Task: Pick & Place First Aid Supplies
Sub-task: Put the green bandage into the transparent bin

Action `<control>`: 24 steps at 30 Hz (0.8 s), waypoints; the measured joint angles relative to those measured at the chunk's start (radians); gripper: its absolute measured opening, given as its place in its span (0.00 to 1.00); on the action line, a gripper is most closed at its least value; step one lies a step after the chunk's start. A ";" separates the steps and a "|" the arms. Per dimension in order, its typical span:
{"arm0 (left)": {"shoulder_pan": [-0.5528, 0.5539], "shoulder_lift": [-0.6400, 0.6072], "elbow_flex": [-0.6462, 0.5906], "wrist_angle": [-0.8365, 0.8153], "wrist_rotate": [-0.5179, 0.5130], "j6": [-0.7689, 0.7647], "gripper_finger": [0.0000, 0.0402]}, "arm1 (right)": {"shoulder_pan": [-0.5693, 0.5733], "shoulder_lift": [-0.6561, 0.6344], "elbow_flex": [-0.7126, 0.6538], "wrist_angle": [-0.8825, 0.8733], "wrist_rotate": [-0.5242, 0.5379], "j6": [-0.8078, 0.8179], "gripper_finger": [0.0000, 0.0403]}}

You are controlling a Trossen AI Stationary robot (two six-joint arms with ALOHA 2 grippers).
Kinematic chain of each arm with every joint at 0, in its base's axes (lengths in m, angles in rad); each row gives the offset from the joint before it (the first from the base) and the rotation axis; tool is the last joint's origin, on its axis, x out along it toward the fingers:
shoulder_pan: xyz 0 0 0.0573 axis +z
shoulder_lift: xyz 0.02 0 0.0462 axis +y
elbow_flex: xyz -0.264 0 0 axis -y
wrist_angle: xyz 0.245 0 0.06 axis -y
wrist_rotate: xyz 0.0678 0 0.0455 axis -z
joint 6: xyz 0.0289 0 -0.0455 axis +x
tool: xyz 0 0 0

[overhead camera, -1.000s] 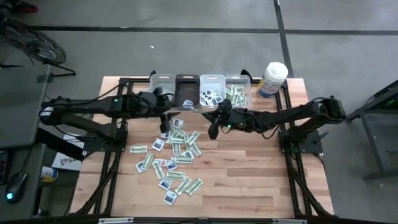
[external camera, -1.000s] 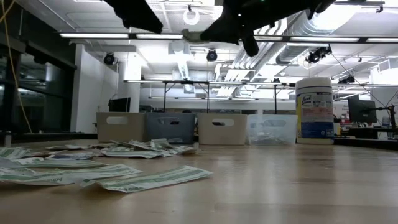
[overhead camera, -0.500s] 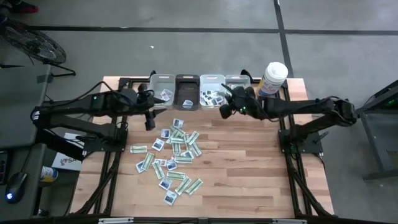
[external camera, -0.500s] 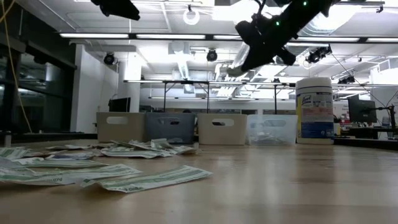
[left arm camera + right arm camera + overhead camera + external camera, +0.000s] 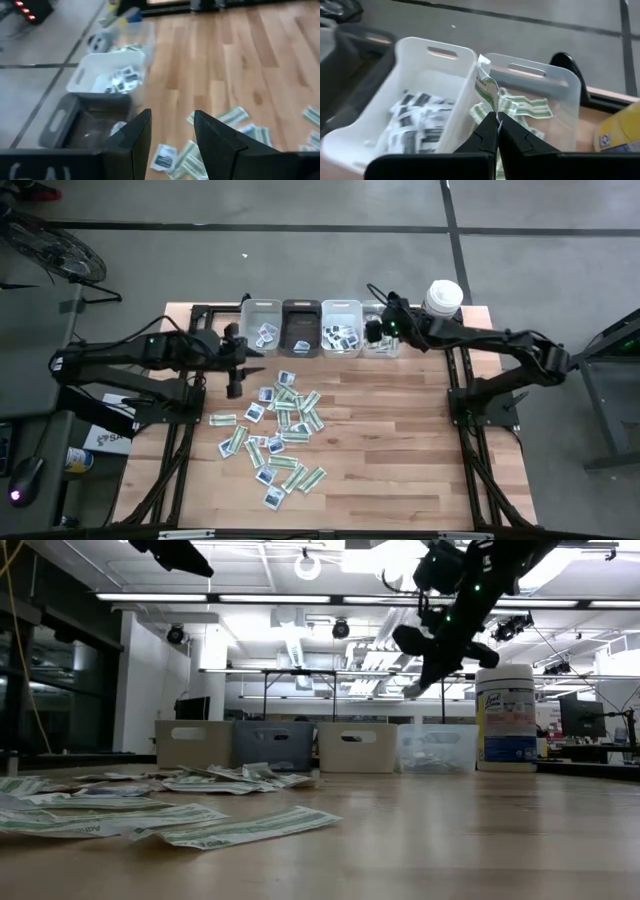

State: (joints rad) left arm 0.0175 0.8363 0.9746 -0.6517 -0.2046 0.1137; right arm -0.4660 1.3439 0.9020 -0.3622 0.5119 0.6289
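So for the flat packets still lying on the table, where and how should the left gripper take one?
Probably from straight above, pinching a lone packet at the pile's edge across its narrow width. It lies flat and apart from the others, so fingers can straddle it. The left gripper hangs open near the pile; the right gripper holds a green packet over the clear bin.

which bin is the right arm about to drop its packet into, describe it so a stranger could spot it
Look at the row of four bins along the far edge of the wooden table. It is the clear bin at the end nearest the white canister, under the right hand, which pinches a green-and-white strip packet. Unlike the white bin beside it, holding blue-marked white packets, this one is see-through and holds green striped strips.
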 joint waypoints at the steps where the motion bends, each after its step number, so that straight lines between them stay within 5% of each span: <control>1: -0.015 -0.001 -0.009 0.004 0.001 0.005 0.36 | -0.017 0.007 0.000 0.000 -0.008 0.003 0.00; 10: -0.187 -0.002 -0.079 0.052 0.004 -0.018 0.36 | -0.089 0.083 0.000 0.007 -0.090 0.071 0.00; 24: -0.374 -0.020 -0.082 0.057 -0.156 -0.015 0.36 | -0.117 0.125 0.000 0.000 -0.166 0.096 0.02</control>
State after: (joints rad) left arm -0.3568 0.8165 0.8925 -0.5944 -0.3609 0.0983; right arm -0.5834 1.4689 0.9020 -0.3627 0.3463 0.7250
